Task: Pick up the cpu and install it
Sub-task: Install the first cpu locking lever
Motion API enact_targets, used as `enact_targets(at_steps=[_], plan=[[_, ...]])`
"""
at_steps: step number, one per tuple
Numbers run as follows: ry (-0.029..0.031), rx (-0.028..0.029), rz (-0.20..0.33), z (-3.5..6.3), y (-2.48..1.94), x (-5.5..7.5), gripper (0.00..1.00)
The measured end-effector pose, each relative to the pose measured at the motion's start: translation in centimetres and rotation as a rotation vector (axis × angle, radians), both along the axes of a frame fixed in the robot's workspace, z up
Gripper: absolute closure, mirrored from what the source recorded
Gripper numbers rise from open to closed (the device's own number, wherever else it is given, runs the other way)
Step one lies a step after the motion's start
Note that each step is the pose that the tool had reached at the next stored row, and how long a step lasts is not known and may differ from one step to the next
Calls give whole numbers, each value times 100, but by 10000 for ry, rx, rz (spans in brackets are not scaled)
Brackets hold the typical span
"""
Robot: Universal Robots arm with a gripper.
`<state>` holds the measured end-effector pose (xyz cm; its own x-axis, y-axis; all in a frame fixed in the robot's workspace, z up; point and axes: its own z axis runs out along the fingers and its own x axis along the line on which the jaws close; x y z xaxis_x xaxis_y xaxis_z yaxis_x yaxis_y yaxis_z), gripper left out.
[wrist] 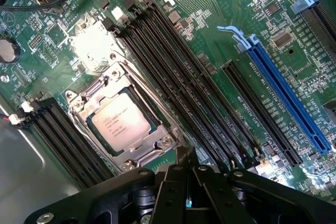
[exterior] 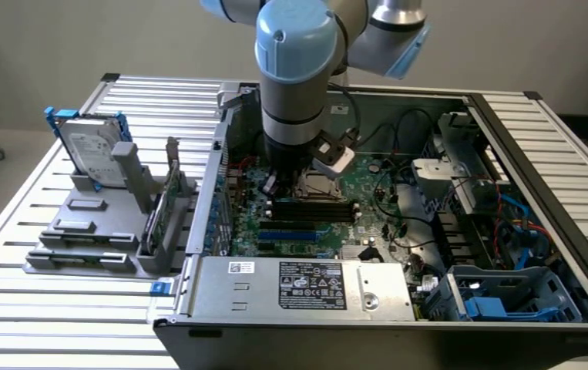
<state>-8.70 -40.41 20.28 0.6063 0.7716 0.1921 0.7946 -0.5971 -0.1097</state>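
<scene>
cpu (wrist: pixel 125 123): sitting flat inside the socket frame (wrist: pixel 122 124), so it is lying square for locking.
tool (wrist: pixel 187 174): hanging clenched and empty just beside the socket frame.
memory slots (wrist: pixel 181 85): running alongside the socket frame, beyond it.

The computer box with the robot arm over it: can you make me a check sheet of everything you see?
Surface: slatted metal table carrying an open computer case.
Job's things: cpu lying in the socket frame on the green motherboard.
Clutter: hard drive with blue brackets upright in a grey holder.
Grippers: gripper shut, holding nothing, hovering beside the cpu.
Cables: black cables and blue cables inside the case.
Surroundings: plain wall behind.
</scene>
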Motion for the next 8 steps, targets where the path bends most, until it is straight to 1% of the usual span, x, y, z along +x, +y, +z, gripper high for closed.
enact_targets(at_steps=[4,8], plan=[[1,-3,1,85,31,1,89],[0,0,1,221,77,1,89]])
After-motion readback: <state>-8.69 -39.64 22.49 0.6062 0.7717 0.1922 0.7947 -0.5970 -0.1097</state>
